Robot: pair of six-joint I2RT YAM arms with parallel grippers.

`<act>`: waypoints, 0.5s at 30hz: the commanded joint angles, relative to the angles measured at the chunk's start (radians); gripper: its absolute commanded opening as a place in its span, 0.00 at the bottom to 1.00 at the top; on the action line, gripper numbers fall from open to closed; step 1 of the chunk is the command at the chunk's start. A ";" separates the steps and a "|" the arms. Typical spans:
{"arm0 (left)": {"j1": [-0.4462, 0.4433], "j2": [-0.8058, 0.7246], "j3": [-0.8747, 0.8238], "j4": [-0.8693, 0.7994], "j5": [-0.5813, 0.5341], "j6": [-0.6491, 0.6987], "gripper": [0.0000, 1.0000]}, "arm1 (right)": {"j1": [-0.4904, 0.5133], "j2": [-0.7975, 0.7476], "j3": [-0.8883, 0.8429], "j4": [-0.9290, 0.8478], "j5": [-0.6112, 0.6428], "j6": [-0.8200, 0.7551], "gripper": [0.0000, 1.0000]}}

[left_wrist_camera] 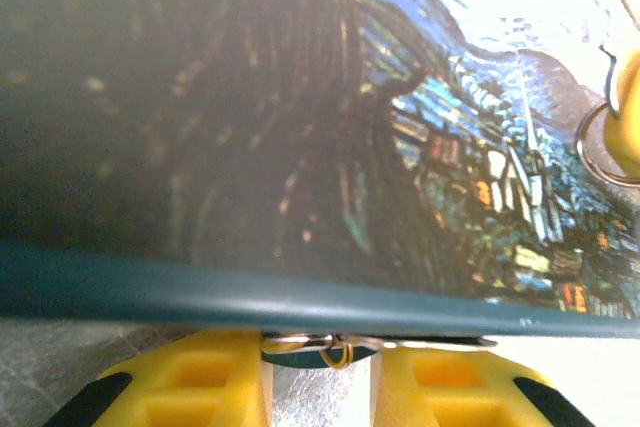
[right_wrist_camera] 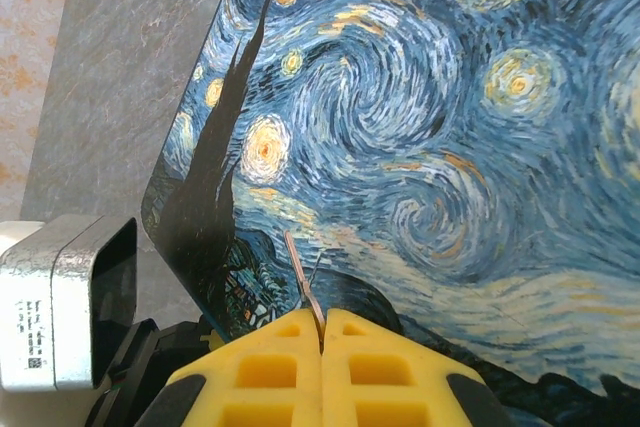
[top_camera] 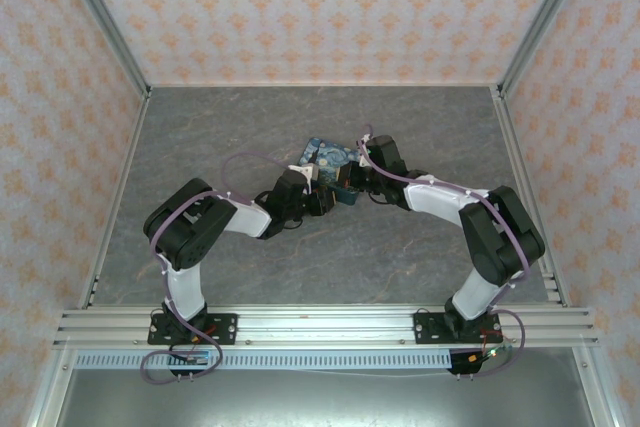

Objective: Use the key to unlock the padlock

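At the middle of the grey desk (top_camera: 200,147) your two arms meet over the painted box (top_camera: 328,155), its swirling night-sky face turned up. The left gripper (left_wrist_camera: 322,362) comes in low against the box's dark teal edge. Its jaws stand on either side of the padlock (left_wrist_camera: 300,355), a speck of teal with a thin metal loop tucked right under that edge. You cannot tell from these views whether the jaws are clamped on it or only flanking it. The right gripper (right_wrist_camera: 322,325) hangs just above the painted face with its jaws clenched on a thin metal ring, seen edge-on past the tips at a slight lean. A metal ring is in hand, not the key itself, and it is nowhere near a keyhole yet. For the next move, make sure the padlock is held firm and its keyhole faces your right arm, since the keyhole itself is hidden here. Then get hold of the key, line its blade up with the keyhole, ease it in, and turn. Go gently, as a key may well twist in the grip.
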 commanded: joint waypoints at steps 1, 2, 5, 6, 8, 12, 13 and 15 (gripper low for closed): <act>-0.001 -0.054 -0.007 -0.024 -0.041 0.010 0.26 | -0.005 -0.064 -0.014 -0.032 -0.003 -0.004 0.00; -0.001 -0.068 -0.008 -0.032 -0.035 0.008 0.26 | -0.009 -0.089 -0.014 -0.037 -0.002 -0.009 0.00; -0.001 -0.103 -0.004 -0.061 -0.019 0.007 0.26 | -0.017 -0.174 -0.028 -0.058 0.015 -0.042 0.00; -0.001 -0.116 -0.003 -0.074 -0.014 0.002 0.26 | -0.018 -0.210 -0.042 -0.068 0.021 -0.060 0.00; -0.001 -0.137 0.002 -0.094 0.001 -0.013 0.26 | -0.019 -0.275 -0.079 -0.090 0.025 -0.103 0.00; -0.001 -0.175 0.047 -0.197 0.046 -0.074 0.26 | -0.017 -0.411 -0.202 -0.095 -0.004 -0.187 0.00; 0.000 -0.183 0.061 -0.233 0.055 -0.095 0.25 | -0.018 -0.445 -0.239 -0.085 -0.020 -0.202 0.00; -0.001 -0.197 0.089 -0.292 0.086 -0.123 0.23 | -0.016 -0.499 -0.304 -0.053 -0.051 -0.222 0.00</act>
